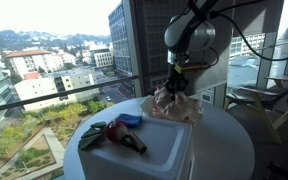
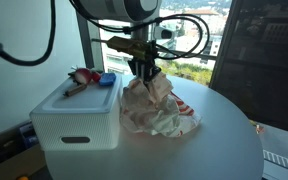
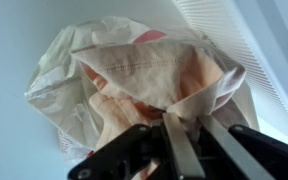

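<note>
1. My jaws are clamped on a raised fold of the crumpled cloth (image 2: 160, 108). They come straight down from above onto its highest point, just above the middle of the frame in both exterior views.
2. The cloth is cream with pinkish patches. It sits in a crumpled plastic bag on the round white table (image 2: 219, 135), while the pinched peak stands up into my grip.
3. From the jaws, the cloth lies directly below. In an exterior view (image 1: 177, 103) it shows as a small heap right under my wrist, at centre frame.
4. The long way of the heap runs from under my jaws toward the lower right of the frame, where a loose flap of the bag spreads flat on the table.
5. In the wrist view the cloth (image 3: 134, 70) fills the centre and upper left. A stitched seam crosses it from left to right, and my fingertips (image 3: 176, 138) pinch the fold at the bottom of the frame with a small gap between them.
6. A white box (image 2: 76, 122) stands just beside the cloth, toward the left of the frame, with a red thing (image 2: 82, 75) and a blue thing (image 2: 106, 79) on its lid. It is apart from my jaws.
7. I am the only arm here.
</note>
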`<state>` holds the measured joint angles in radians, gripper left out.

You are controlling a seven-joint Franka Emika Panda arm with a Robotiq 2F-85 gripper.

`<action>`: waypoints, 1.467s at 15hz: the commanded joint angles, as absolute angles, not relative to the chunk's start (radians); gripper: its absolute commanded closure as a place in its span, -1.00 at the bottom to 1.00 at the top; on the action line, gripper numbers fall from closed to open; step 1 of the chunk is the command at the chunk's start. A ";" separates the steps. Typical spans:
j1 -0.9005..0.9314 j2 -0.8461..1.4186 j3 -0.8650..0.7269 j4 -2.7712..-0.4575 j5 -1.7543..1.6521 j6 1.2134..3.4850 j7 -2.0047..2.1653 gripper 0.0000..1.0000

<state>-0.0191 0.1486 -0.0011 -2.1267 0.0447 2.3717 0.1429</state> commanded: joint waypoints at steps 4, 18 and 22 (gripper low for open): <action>0.033 0.198 0.011 -2.090 0.003 2.339 0.151 0.78; 0.043 0.333 -0.019 -1.974 -0.043 2.291 0.169 0.77; 0.046 0.385 -0.028 -1.890 -0.056 2.279 0.163 0.77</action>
